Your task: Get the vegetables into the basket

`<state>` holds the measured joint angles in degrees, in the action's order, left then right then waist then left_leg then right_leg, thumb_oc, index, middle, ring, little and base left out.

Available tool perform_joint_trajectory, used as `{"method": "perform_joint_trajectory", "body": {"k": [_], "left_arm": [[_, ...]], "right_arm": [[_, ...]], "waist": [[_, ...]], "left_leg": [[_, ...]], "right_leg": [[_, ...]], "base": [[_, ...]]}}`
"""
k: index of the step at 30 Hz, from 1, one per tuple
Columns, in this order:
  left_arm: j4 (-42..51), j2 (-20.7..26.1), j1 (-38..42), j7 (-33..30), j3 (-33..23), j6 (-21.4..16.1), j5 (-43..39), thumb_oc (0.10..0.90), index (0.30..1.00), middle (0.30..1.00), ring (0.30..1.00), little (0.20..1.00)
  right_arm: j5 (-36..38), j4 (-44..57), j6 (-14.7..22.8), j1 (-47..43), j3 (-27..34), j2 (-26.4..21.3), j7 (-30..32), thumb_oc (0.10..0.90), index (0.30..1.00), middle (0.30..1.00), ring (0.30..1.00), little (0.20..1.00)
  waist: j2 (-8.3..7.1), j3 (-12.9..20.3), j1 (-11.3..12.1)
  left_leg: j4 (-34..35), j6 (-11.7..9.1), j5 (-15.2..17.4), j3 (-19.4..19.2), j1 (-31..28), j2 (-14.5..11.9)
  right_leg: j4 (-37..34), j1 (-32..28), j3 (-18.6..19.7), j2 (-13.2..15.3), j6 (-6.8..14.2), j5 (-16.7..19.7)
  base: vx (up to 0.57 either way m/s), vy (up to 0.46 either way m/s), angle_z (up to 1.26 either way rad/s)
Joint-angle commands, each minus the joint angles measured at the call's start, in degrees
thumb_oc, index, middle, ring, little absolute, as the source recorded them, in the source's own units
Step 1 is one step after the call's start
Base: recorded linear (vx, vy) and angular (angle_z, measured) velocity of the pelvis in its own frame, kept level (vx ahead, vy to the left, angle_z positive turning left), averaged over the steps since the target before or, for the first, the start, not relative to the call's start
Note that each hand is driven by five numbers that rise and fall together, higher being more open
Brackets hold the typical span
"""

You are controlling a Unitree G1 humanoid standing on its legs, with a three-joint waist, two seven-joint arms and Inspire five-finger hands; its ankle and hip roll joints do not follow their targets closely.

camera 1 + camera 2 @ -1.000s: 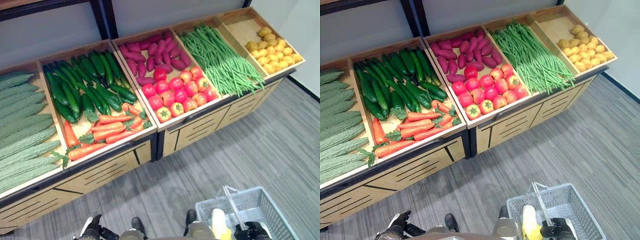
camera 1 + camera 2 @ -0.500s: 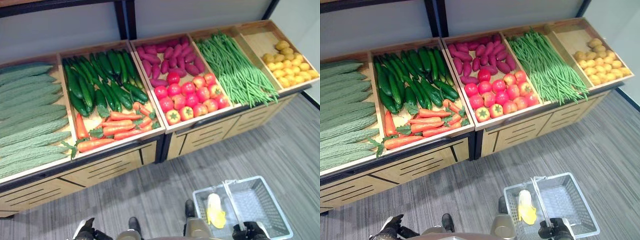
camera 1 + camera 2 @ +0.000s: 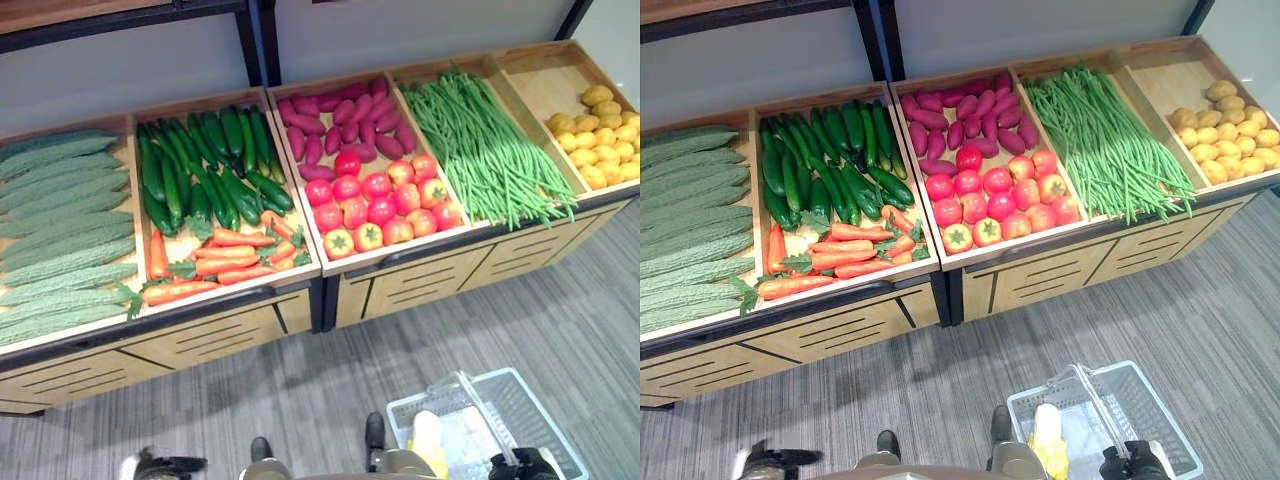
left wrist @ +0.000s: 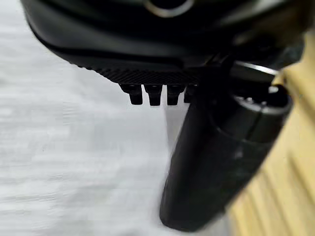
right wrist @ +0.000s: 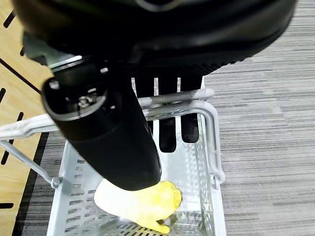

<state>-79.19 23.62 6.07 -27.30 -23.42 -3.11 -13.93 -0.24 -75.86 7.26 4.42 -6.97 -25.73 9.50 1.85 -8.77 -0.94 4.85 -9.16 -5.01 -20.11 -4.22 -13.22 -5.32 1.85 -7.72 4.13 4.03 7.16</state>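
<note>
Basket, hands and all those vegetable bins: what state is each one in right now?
Basket: hanging from the right hand above the floor, handles up, a yellow vegetable lying inside.
Right hand: fingers curled round the basket handles.
Left hand: fingers open, holding nothing.
Carrots: piled in their bin, beside the cucumbers.
Tomatoes: stacked in their bin, in front of the sweet potatoes.
Green beans: heaped in their bin.

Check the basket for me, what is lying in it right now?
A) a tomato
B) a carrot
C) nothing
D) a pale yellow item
D: the right wrist view shows a pale yellow item lying on the floor of the white basket, whose handles the right hand curls round.
</note>
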Motion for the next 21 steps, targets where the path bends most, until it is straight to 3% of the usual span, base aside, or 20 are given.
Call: {"method": "perform_joint_trajectory", "body": {"k": [1,3,4,5,7,10,11,12,15,20,21], "left_arm": [[5.67,9.73,0.69,-12.95,2.53,-7.35,-3.42,0.9,1.0,1.0,1.0,1.0],[21.13,11.85,-0.76,-17.08,3.64,-8.73,3.24,0.9,1.0,1.0,1.0,1.0],[32.47,13.51,-2.53,-20.04,4.23,-7.35,11.79,0.9,1.0,1.0,1.0,1.0],[32.85,13.38,-2.72,-20.11,4.07,-7.11,11.97,0.9,1.0,1.0,1.0,1.0],[40.33,15.24,-3.68,-20.32,5.42,-4.28,20.9,0.9,1.0,1.0,1.0,1.0],[44.66,17.79,-2.18,-17.31,9.85,-1.3,31.21,0.9,1.0,1.0,1.0,1.0],[44.67,17.78,-2.16,-17.31,9.87,-1.28,31.22,0.9,1.0,1.0,1.0,1.0],[48.27,20.98,-0.27,-14.89,12.86,-1.85,35.69,0.9,1.0,1.0,1.0,1.0],[52.53,25.23,3.57,-10.8,17.09,-3.39,38.83,0.9,1.0,1.0,1.0,1.0],[54.01,27.71,7.09,-7.25,21.12,-5.31,40.09,0.9,1.0,1.0,1.0,1.0],[54.9,29.62,9.25,-3.64,24.12,-6.72,40.02,0.9,1.0,1.0,1.0,1.0]], "right_arm": [[-1.32,-0.5,2.02,0.02,-0.18,-1.14,2.39,0.4,0.3,0.3,0.3,0.3],[-1.81,-0.12,2.51,0.45,-0.03,-1.0,2.52,0.4,0.3,0.3,0.3,0.3],[-2.02,0.47,3.12,1.27,0.5,-0.51,2.84,0.4,0.3,0.3,0.3,0.3],[-2.04,0.5,3.11,1.28,0.48,-0.5,2.85,0.4,0.3,0.3,0.3,0.3],[-1.59,0.86,3.44,1.89,1.64,-0.28,2.94,0.4,0.3,0.3,0.3,0.3],[-1.07,1.12,3.13,1.6,2.23,-0.85,2.61,0.4,0.3,0.3,0.3,0.3],[-1.08,1.13,3.12,1.61,2.25,-0.84,2.61,0.4,0.3,0.3,0.3,0.3],[-1.11,1.22,2.83,1.08,2.18,-1.62,2.61,0.4,0.3,0.3,0.3,0.3],[-1.26,2.42,2.94,0.25,2.01,-2.09,2.1,0.4,0.3,0.3,0.3,0.3],[-1.67,3.1,3.04,-0.04,1.58,-2.63,1.52,0.4,0.3,0.3,0.3,0.3],[-1.76,3.96,3.29,-0.32,1.41,-3.03,1.0,0.4,0.3,0.3,0.3,0.3]], "waist": [[-3.37,-0.13,-0.53],[-3.31,-0.07,-0.1],[-3.43,-0.03,0.19],[-3.46,0.06,0.16],[-3.62,0.08,0.24],[-3.76,0.03,-0.16],[-3.76,0.02,-0.13],[-3.57,0.01,-0.46],[-3.37,0.18,-1.22],[-3.34,0.17,-1.8],[-3.13,0.23,-2.55]], "left_leg": [[0.15,-1.19,-1.12,-0.01,-1.04,1.73],[0.15,-1.17,-0.75,0.43,-1.2,2.05],[0.15,-1.14,-0.62,0.92,-1.07,2.25],[0.15,-1.11,-0.83,0.91,-0.87,2.25],[0.15,-0.95,-0.56,1.35,-0.57,2.5],[0.15,-0.7,-0.14,1.52,-0.6,2.89],[0.15,-0.7,-0.14,1.5,-0.61,2.9],[0.15,-0.57,0.14,1.41,-0.78,3.15],[0.15,-0.39,0.56,0.99,-0.87,3.47],[0.15,-0.29,0.8,0.43,-1.06,3.66],[0.15,-0.24,1.0,0.12,-1.21,3.81]], "right_leg": [[1.2,-3.76,-0.22,5.05,5.55,-2.68],[1.12,-4.15,-0.74,5.34,5.82,-2.8],[1.08,-4.33,-1.2,5.66,6.05,-2.8],[1.03,-4.16,-1.18,5.65,5.98,-2.59],[1.0,-4.09,-1.57,6.05,6.23,-2.42],[0.97,-4.15,-1.56,6.55,6.56,-2.02],[0.97,-4.15,-1.54,6.55,6.56,-2.02],[0.97,-4.12,-1.33,6.77,6.78,-1.75],[0.91,-3.65,-0.63,7.23,7.16,-1.17],[0.86,-3.27,0.04,7.42,7.34,-0.86],[0.84,-2.95,0.64,7.55,7.47,-0.62]], "base": [[0.01,0.016,-0.04],[0.01,0.007,0.02],[0.0,0.01,0.12],[-0.01,0.005,0.19],[-0.01,0.016,0.13],[0.0,0.0,0.0],[-0.01,0.043,0.01],[-0.01,0.047,-0.04],[-0.01,0.048,-0.05],[0.0,0.026,-0.05],[0.0,0.024,-0.15]]}}
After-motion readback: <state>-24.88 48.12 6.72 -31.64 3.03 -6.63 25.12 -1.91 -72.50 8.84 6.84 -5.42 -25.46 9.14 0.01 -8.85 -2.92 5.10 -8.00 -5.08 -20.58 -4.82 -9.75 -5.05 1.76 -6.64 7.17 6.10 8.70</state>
